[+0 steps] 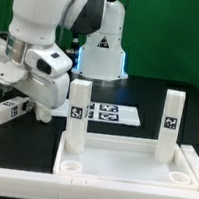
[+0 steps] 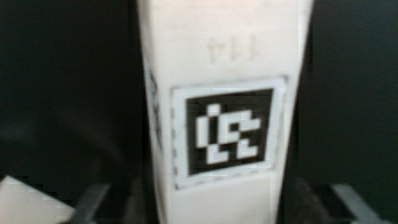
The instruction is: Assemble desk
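The desk panel (image 1: 120,163) lies rim up at the front of the table in the exterior view. Two white tagged legs stand upright in its far corners, one on the exterior view's left (image 1: 78,113) and one on its right (image 1: 169,124). The two near corner sockets (image 1: 69,167) are empty. A third tagged leg (image 1: 7,110) lies on the table at the exterior view's far left. My gripper (image 1: 33,107) is at its inner end. In the wrist view this leg (image 2: 217,90) fills the middle between my gripper's (image 2: 214,206) fingers (image 2: 98,200), which are opening around it.
The marker board (image 1: 111,113) lies flat on the black table behind the panel, between the two standing legs. The robot's white base (image 1: 102,49) stands at the back. My arm's bulky white body (image 1: 39,40) hangs over the exterior view's left side.
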Controlling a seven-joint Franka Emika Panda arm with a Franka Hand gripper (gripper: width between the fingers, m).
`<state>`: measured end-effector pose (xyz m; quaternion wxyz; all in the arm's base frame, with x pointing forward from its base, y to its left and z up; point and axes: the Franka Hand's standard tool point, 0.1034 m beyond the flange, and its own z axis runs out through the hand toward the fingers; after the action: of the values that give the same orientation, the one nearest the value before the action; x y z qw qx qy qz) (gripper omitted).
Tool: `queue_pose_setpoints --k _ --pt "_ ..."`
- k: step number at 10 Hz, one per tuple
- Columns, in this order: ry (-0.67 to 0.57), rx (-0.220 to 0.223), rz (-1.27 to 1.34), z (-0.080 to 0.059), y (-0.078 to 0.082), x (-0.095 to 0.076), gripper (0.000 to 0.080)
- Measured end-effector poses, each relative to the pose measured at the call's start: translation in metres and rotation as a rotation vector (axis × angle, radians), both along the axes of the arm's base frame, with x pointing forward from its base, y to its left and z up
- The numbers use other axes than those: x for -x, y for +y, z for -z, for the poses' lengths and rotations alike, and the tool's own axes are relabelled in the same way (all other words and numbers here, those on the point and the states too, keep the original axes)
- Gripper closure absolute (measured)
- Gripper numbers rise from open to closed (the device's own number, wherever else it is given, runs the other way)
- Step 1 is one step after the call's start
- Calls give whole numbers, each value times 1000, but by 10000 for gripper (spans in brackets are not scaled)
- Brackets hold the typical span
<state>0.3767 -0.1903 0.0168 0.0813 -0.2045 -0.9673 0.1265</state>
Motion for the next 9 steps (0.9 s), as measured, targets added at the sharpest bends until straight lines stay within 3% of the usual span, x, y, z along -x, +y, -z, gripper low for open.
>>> queue_pose_setpoints --k 1,2,5,7,9 --pt "-2 2 9 0 0 0 264" --pt "-12 10 45 -1 0 0 174" --pt "-117 53 213 -27 3 -29 154" --pt "-183 61 313 -31 7 -39 150" --pt "-215 88 478 -30 7 -38 150"
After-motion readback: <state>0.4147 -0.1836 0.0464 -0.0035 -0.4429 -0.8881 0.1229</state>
